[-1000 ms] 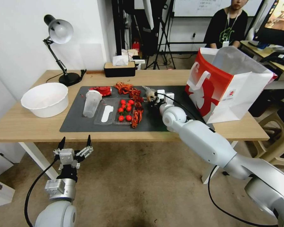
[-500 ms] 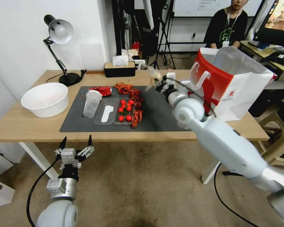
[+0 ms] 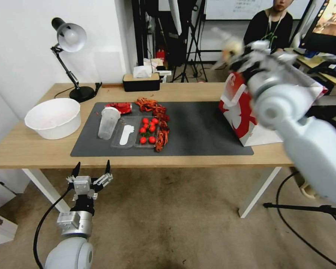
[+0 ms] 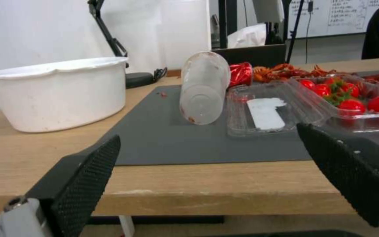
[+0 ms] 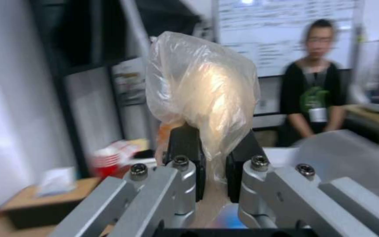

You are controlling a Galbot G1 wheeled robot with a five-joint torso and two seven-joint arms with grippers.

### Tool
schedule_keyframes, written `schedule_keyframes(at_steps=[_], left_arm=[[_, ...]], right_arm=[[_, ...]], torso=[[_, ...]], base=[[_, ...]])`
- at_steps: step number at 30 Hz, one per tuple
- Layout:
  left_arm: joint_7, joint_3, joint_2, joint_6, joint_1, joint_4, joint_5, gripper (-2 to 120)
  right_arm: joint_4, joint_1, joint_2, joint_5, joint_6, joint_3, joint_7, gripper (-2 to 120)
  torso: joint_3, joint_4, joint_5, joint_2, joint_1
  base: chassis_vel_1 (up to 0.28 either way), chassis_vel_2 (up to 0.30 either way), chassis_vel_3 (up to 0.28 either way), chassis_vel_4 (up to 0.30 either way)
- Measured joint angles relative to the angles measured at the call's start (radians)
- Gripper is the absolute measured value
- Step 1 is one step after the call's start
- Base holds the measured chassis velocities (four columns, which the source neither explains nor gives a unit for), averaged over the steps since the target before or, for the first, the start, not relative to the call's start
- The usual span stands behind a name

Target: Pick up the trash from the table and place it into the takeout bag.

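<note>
Wrap point(image 5: 202, 89) pinched at its gathered neck by right gripper point(image 5: 214, 168), raised above the bag point(image 3: 250, 112) at the worktop's right end. Soft, light, slippery film (lump inside); neck is the sure hold. Left gripper point(image 3: 90, 175) wide, idle below the front edge.

Takeout bag point(image 3: 246, 112) on table point(image 3: 33, 149), right end

No lettering can be read anywhere. The large red-and-white paper carrier bag point(image 3: 250, 112) on the desk carries white figures on its red face, too indistinct to name. The whiteboard point(image 5: 286, 29) in the room behind bears lines of handwriting, all too blurred to make out.
</note>
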Motion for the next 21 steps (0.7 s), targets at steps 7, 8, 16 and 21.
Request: schedule_keyframes(at_steps=[7,8,16,21], left_arm=[[0.000,0.002,0.000,0.000,0.000,0.000,0.002,100],[0.000,0.003,0.000,0.000,0.000,0.000,0.003,100],[0.002,0.011,-0.002,0.001,-0.001,-0.002,0.008,100],[0.002,0.013,-0.001,0.001,0.004,-0.005,0.012,100]], right_arm=[[-0.012,-0.007,-0.014,0.004,-0.021,0.035,0.022,5],[-0.016,-0.011,-0.019,0.006,-0.030,0.046,0.030,5],[-0.052,-0.078,-0.035,0.025,-0.108,0.103,0.089,17],[-0.070,-0.119,-0.022,0.028,-0.126,0.120,0.107,36]], torso=[[0.000,-0.0001,0.0002,0.000,0.000],[0.000,-0.0001,0.0001,0.000,0.000],[0.000,0.0002,0.0000,0.000,0.000],[0.000,0.0001,0.0001,0.000,0.000]], base=[[0.000,0.000,0.000,0.000],[0.000,0.000,0.000,0.000],[0.000,0.000,0.000,0.000],[0.000,0.000,0.000,0.000]])
